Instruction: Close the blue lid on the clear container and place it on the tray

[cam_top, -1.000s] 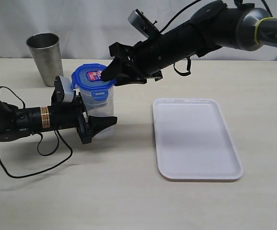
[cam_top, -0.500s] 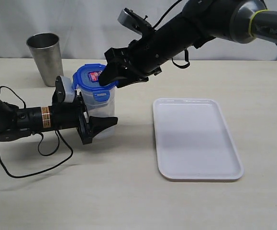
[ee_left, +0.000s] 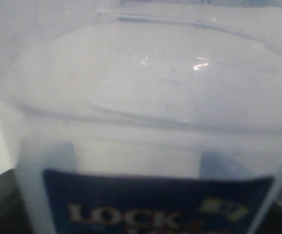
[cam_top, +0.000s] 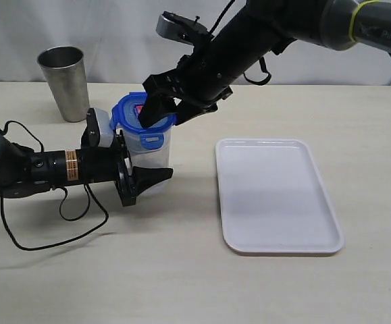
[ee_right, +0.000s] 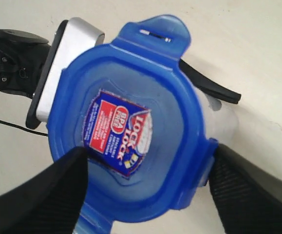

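Note:
The clear container (cam_top: 156, 154) stands upright on the table left of the tray (cam_top: 276, 196). My left gripper (cam_top: 149, 169) lies low and is shut on its lower body; one finger shows in front, the other is hidden behind. The left wrist view is filled by the container (ee_left: 145, 97) and its blue label. The blue lid (cam_top: 129, 115) sits on the container's rim with its tabs sticking out. My right gripper (cam_top: 165, 109) hangs just above it, open. In the right wrist view the lid (ee_right: 131, 87) lies between the spread fingers of that gripper (ee_right: 148, 156).
A steel cup (cam_top: 63, 81) stands at the back left, behind the left arm. The white tray holds nothing. The left arm's cable (cam_top: 53, 233) loops over the table at the front left.
My right gripper has spread its fingers wider over the lid and turned a little. The left gripper has shifted slightly right with the container.

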Controlling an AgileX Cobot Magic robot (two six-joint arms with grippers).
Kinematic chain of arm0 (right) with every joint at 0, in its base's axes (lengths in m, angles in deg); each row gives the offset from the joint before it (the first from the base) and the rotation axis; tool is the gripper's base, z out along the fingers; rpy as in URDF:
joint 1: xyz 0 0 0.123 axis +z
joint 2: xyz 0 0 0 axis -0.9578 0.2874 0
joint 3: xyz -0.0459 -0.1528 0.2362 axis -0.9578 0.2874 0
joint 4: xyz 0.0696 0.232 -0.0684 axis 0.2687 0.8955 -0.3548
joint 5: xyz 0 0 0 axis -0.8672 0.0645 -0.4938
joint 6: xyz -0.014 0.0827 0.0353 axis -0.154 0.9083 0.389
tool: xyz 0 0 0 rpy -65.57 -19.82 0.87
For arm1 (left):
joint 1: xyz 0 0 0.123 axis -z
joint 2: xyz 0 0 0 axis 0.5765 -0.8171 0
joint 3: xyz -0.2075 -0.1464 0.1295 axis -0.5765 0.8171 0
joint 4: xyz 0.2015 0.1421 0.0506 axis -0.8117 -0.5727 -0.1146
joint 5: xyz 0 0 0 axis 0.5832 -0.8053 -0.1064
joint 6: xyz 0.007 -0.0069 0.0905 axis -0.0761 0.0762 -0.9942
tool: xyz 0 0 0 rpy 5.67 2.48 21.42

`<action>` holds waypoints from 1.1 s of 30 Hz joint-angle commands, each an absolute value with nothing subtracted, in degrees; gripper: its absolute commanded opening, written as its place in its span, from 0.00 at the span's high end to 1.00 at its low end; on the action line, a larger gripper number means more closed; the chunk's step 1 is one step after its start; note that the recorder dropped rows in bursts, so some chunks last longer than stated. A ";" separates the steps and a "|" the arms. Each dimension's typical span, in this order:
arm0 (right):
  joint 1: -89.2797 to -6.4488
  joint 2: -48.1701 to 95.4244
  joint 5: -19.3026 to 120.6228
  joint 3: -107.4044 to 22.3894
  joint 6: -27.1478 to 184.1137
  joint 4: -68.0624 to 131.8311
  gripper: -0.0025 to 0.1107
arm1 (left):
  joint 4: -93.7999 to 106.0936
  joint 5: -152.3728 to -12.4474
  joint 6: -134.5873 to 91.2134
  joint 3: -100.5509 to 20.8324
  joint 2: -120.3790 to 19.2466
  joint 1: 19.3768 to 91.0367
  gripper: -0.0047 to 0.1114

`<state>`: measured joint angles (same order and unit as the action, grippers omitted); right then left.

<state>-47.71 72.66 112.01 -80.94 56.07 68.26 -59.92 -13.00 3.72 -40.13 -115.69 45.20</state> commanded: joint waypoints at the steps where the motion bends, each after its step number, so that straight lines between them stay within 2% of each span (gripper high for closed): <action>1: -46.81 74.06 115.22 -81.40 55.75 62.92 0.40 | -59.00 -12.45 6.82 -40.48 -115.13 45.95 0.96; 14: -46.81 74.06 117.01 -90.09 57.90 57.05 0.36 | -58.10 -12.45 7.92 -40.48 -115.13 45.84 0.96; 28: -46.56 68.87 118.34 -95.57 47.12 57.76 0.37 | -57.59 -12.45 7.92 -40.48 -115.13 45.84 0.96; 33: -43.16 66.62 120.62 -94.86 36.28 50.26 0.53 | -57.59 -12.45 7.92 -40.48 -115.13 45.84 0.96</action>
